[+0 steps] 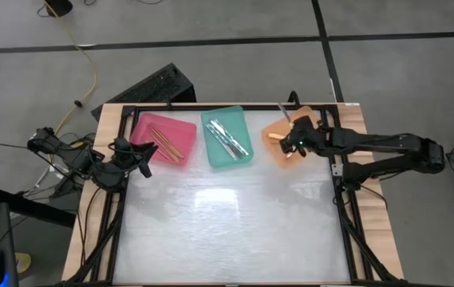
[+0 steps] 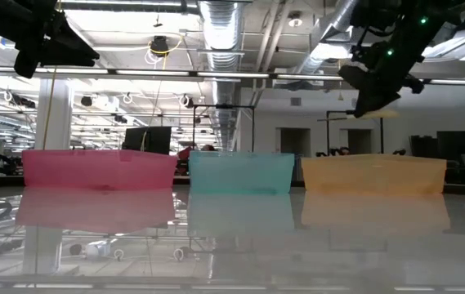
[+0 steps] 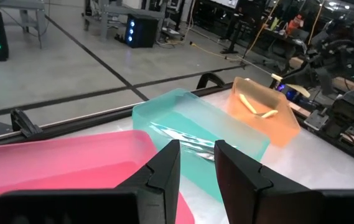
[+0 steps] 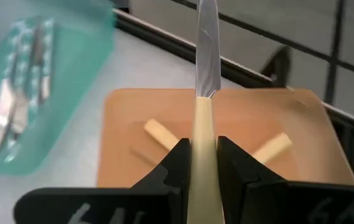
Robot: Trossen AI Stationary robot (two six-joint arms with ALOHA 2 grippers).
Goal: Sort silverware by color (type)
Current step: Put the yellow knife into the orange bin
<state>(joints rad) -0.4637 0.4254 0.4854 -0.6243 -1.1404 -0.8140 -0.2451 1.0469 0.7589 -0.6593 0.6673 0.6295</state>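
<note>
While the right gripper (image 4: pixel 204 163) clamps a pale yellow knife (image 4: pixel 206 93), blade pointing forward, the orange tray (image 4: pixel 127 124) seems directly beneath; left gripper (image 3: pixel 196 171) stands parted, empty.

A pale-yellow-handled knife (image 4: pixel 204 118) with a silvery blade is clamped by its handle between the right gripper's fingers (image 4: pixel 175 163), held above the orange tray (image 4: pixel 127 162) at about 1 o'clock on the table, blade pointing ahead of the fingers. Two more pale yellow handles (image 4: pixel 161 134) lie slanted on that tray's floor. Orange-tan-handled pieces (image 1: pixel 167 142) lie diagonally in the pink tray (image 1: pixel 180 128) at 11 o'clock, and silvery pieces lie diagonally in the teal tray (image 1: pixel 215 118) at 12 o'clock.
</note>
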